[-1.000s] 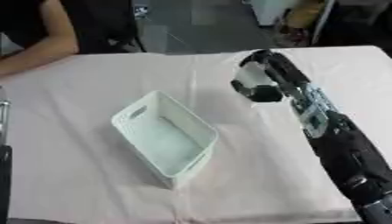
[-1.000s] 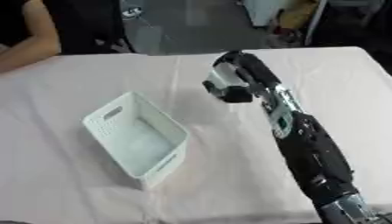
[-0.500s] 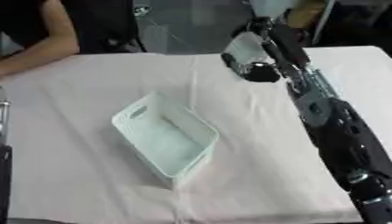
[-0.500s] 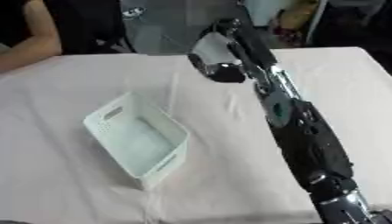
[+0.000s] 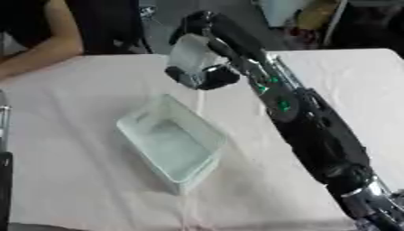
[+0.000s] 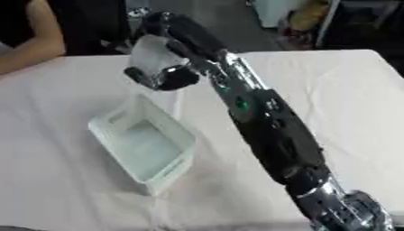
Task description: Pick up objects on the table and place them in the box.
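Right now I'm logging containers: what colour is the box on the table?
White, perhaps faintly greenish; the box shows best in the left eye view.

Bkgd: table w/ pale pinkish cloth, creased, fills most of view. Beyond far edge: dark grey floor. Top right: white unit and yellowish obj., poss. a bag. Lighting soft, even.

Pale mint box, pinkish-white tablecloth, black right hand.
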Robot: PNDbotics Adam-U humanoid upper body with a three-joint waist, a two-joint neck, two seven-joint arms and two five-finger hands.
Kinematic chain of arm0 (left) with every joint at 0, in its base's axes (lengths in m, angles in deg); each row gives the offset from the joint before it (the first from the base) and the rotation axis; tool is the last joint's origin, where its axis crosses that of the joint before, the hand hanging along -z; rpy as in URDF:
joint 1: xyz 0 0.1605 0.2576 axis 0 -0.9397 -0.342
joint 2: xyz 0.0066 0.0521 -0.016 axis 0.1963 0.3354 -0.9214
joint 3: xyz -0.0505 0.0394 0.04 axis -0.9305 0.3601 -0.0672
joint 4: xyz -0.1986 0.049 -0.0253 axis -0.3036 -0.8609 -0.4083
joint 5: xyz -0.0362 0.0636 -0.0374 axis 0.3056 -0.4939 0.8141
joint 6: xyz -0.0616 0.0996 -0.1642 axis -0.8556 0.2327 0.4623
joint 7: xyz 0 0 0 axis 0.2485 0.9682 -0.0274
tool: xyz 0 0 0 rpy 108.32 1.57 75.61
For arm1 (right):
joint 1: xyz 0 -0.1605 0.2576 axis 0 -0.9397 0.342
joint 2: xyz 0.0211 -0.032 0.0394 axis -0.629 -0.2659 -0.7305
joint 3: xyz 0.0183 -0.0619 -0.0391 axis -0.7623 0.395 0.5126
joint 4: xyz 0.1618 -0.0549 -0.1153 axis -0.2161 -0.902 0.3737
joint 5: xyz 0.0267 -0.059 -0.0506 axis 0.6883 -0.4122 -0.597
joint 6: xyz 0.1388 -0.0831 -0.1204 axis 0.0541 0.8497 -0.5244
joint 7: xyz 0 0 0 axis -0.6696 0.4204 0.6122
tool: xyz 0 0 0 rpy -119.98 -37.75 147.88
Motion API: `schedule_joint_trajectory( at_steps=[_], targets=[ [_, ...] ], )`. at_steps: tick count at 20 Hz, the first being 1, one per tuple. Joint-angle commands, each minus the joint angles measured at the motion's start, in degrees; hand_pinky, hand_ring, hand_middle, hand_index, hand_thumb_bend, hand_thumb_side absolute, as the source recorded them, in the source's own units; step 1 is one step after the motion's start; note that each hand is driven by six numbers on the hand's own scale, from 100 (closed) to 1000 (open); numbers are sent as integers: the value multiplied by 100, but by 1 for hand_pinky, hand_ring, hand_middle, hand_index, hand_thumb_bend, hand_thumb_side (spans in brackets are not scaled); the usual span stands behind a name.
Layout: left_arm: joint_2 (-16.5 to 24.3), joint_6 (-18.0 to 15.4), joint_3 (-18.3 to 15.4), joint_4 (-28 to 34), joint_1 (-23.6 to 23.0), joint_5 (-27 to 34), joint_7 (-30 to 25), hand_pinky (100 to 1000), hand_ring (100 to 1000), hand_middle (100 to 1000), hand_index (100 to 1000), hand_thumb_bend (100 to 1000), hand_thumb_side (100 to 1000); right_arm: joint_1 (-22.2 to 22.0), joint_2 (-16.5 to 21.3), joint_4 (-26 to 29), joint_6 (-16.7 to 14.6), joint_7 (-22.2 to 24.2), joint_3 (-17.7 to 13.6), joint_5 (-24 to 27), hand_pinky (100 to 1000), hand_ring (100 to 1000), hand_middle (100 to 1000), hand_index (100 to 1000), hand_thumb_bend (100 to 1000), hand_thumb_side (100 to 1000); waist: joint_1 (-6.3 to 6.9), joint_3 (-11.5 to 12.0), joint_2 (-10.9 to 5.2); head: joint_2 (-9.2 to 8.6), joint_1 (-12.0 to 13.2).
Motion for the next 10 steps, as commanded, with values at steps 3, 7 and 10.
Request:
schedule_joint_trajectory(
  at_steps=[3, 7, 10],
  targets=[
    [-2, -19, 26, 81, 160, 46, -57, 553, 601, 657, 784, 146, 704, 89, -263, -555, -558, 468, 333, 102, 100, 100, 141, 211, 100, 287, 1, 31, -35, -79, -80],
    [-11, -31, 26, 81, 178, 48, -73, 554, 601, 657, 784, 148, 701, -84, -396, -1031, -1012, 1068, 467, 307, 100, 289, 327, 405, 100, 218, -6, 33, -31, -100, -58],
    [-5, -30, 24, 81, 177, 47, -73, 553, 601, 657, 784, 145, 703, -149, -425, -1215, -1195, 1668, 488, 424, 722, 732, 734, 782, 100, 730, -4, 25, -29, -107, -38]
  ],
)
